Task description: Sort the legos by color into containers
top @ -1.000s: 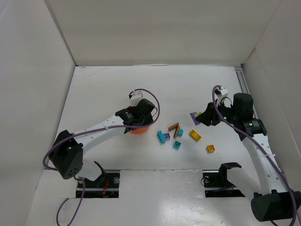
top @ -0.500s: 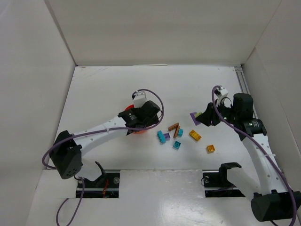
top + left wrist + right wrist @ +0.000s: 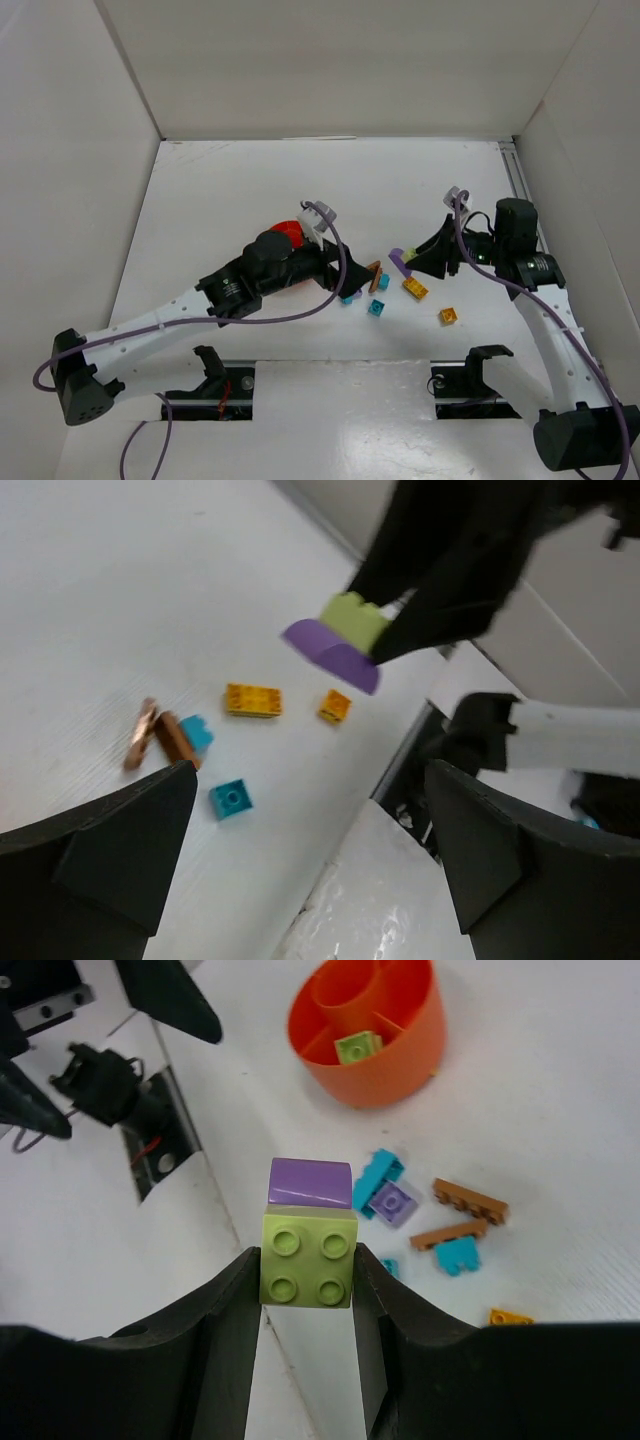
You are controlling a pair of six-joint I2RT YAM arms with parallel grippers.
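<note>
My right gripper (image 3: 305, 1260) is shut on a pale yellow-green lego (image 3: 308, 1245) with a purple piece (image 3: 310, 1180) stuck to it, held above the table (image 3: 408, 260). The round orange dish (image 3: 416, 1048) holds a yellow-green brick (image 3: 358, 1047) in one wedge. In the top view my left arm partly covers the dish (image 3: 288, 232). My left gripper (image 3: 352, 278) hangs open and empty over the loose pile (image 3: 310, 860). The pile has brown strips (image 3: 470, 1200), teal bricks (image 3: 378, 1180), a purple brick (image 3: 393, 1203) and orange-yellow bricks (image 3: 415, 289).
Another orange-yellow brick (image 3: 448, 316) and a teal brick (image 3: 376, 308) lie toward the near edge. White walls close in the table on the left, back and right. The arm mounts (image 3: 480, 385) sit along the near edge.
My left gripper left the dish, swung right to the pile and opened wide. My right gripper shifted slightly left, still gripping the yellow-green and purple legos.
</note>
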